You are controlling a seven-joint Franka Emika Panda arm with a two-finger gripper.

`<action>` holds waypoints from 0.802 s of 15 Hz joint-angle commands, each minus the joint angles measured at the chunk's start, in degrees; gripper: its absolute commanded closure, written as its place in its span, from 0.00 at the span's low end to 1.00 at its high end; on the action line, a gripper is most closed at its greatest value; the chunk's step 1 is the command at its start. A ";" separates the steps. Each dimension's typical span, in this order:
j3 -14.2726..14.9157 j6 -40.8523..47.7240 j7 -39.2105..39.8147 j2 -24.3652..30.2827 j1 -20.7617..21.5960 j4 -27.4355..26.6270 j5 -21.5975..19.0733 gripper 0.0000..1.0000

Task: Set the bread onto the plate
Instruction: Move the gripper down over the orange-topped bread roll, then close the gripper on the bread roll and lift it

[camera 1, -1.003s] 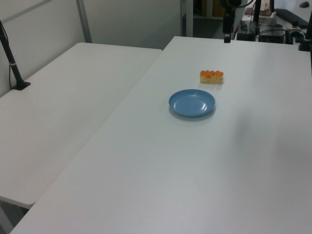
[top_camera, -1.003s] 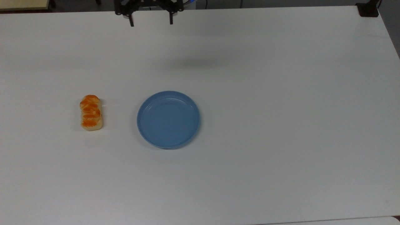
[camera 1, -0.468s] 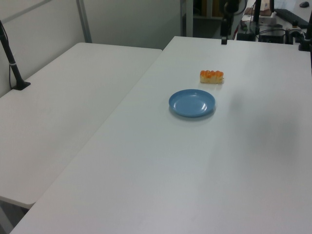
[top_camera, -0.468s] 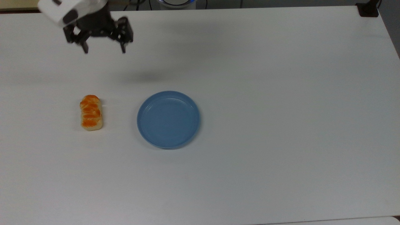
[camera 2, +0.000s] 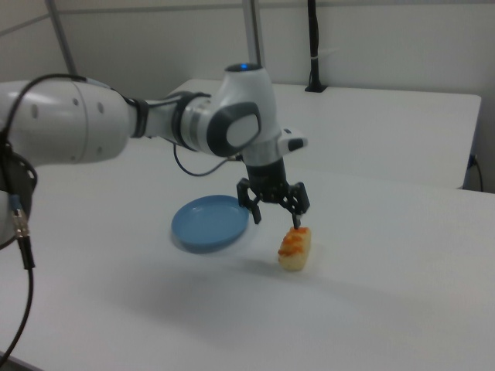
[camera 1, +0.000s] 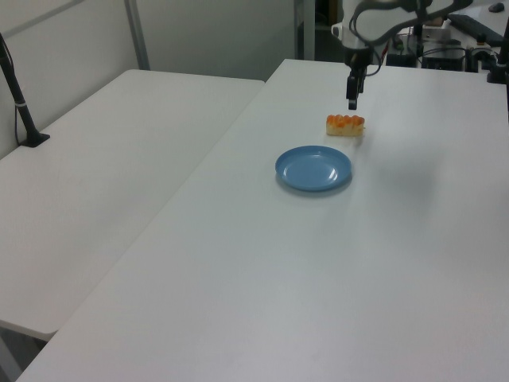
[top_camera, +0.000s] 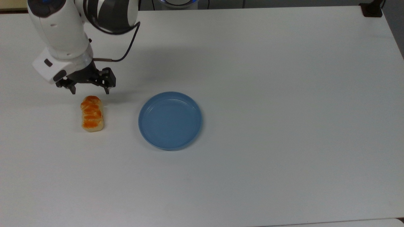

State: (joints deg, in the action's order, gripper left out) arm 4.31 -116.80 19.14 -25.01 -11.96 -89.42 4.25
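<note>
The bread (top_camera: 92, 113) lies flat on the white table, a small loaf with an orange-brown segmented top; I also see the bread (camera 1: 345, 125) in the left view and the bread (camera 2: 295, 248) in the right view. The light-blue plate (top_camera: 170, 120) sits bare to its right in the top view, also the plate (camera 1: 313, 168) and the plate (camera 2: 207, 223). My gripper (top_camera: 90, 91) hangs open just above the loaf's far end, fingers spread wider than the loaf, holding nothing. In the right view the gripper (camera 2: 276, 219) hovers over the bread.
The white table (top_camera: 284, 94) stretches wide to the top view's right. A second white table (camera 1: 103, 159) adjoins at the left view's left, with a black post (camera 1: 20, 103) on it. A black clamp (top_camera: 372, 9) sits at the top view's far right corner.
The arm has swung from the table's far edge towards the top view's left and down, ending just above the bread. Bread and plate have not moved.
</note>
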 commanded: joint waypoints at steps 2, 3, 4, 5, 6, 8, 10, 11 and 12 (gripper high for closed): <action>0.26 -4.83 1.69 -3.90 -0.69 0.21 1.55 0.00; 0.26 -5.19 1.77 -4.69 -0.87 0.38 1.81 0.00; 0.26 -5.63 1.69 -5.39 -1.22 0.47 2.07 0.00; 0.26 -6.76 1.69 -6.01 -1.22 0.47 2.25 0.00; 0.17 -7.03 1.60 -6.19 -1.22 0.39 2.25 0.00; 0.26 -8.26 1.42 -7.15 -1.31 0.39 2.17 0.00; 0.17 -8.88 1.16 -7.33 -1.75 0.39 2.08 0.00; 0.26 -8.88 0.90 -7.42 -2.01 0.39 1.99 0.00; 0.17 -8.97 0.81 -7.68 -2.01 0.39 1.99 0.03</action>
State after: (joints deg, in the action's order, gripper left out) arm 4.35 -124.66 19.78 -32.23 -13.59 -89.25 5.85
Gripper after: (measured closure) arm 0.000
